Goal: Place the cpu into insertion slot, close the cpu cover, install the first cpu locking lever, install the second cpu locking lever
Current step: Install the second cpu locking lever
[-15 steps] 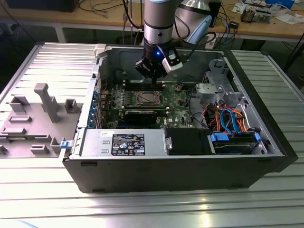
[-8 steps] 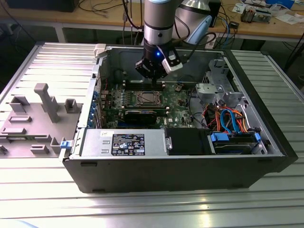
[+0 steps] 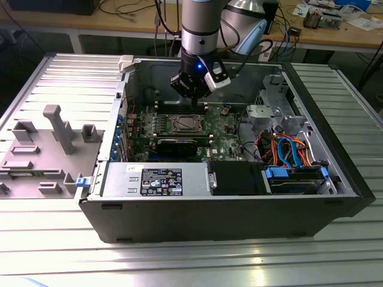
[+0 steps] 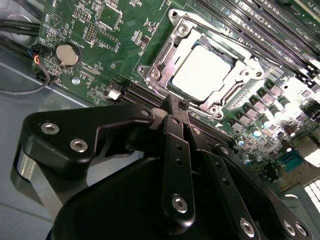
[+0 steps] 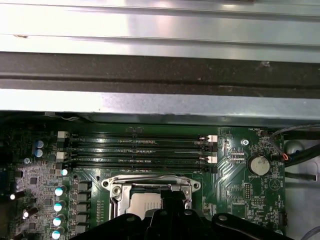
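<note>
The cpu (image 4: 204,71) lies flat in the insertion slot (image 4: 176,31) on the green motherboard (image 4: 95,45), its pale metal top showing through the square window of the cpu cover (image 4: 239,74), which lies down over the socket. In the exterior view the slot (image 3: 187,124) sits near the middle of the open computer case (image 3: 209,209), and the gripper (image 3: 192,89) hangs above it, toward the case's back wall. In the second wrist view the gripper (image 4: 181,107) has its black jaws brought together with nothing between them, their tips just off the socket's edge and close over the board.

Around the socket: rows of black memory slots (image 5: 137,147) run along one side, between the socket and the case wall; a round coin battery (image 4: 67,54) sits well apart from the socket near a corner of the board; small capacitors (image 5: 59,191) stand along another side. A long black expansion card (image 3: 179,146) lies just beside the socket on the side facing the power supply (image 3: 155,179). Orange and blue cables (image 3: 287,149) crowd the drive bay toward the exterior view's right. The case rests on a ribbed metal worktop (image 3: 191,263), with a grey fixture block (image 3: 48,143) beyond the case at the exterior view's left.
</note>
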Motion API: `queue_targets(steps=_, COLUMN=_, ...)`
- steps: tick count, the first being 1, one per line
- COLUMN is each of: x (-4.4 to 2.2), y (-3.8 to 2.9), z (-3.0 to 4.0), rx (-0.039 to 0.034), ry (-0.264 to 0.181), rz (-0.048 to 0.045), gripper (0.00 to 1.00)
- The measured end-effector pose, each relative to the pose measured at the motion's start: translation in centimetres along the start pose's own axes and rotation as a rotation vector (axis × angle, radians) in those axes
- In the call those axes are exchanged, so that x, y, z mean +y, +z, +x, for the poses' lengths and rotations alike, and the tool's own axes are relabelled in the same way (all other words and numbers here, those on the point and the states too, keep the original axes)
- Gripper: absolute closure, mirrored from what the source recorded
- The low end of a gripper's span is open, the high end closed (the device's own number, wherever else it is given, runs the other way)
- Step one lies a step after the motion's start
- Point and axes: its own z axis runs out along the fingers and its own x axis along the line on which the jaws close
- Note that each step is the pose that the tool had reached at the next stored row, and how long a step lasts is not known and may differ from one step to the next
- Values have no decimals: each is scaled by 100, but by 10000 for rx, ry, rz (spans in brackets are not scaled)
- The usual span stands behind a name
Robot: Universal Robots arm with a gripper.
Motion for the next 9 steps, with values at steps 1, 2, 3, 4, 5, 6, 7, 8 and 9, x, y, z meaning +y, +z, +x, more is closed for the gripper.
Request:
queue_targets(steps=1, x=1, y=-11, z=0, rx=0, ry=0, rz=0, gripper=89)
queue_targets(steps=2, x=1, y=-14, z=-1, rx=-1, ry=0, rz=0, gripper=89)
queue_targets(steps=3, x=1, y=-14, z=-1, rx=-1, ry=0, rz=-1, gripper=89)
queue_targets(steps=4, x=2, y=-14, z=0, rx=-1, ry=0, rz=-1, gripper=89)
queue_targets(steps=5, x=1, y=-15, z=0, rx=0, ry=0, rz=0, gripper=89)
queue_targets(steps=6, x=1, y=-15, z=0, rx=0, ry=0, rz=1, gripper=89)
queue_targets(steps=7, x=1, y=-15, z=0, rx=0, ry=0, rz=1, gripper=89)
queue_targets(steps=8, x=1, y=-16, z=0, rx=1, ry=0, rz=1, gripper=89)
queue_targets(steps=9, x=-1, y=-16, z=0, rx=1, ry=0, rz=2, gripper=89)
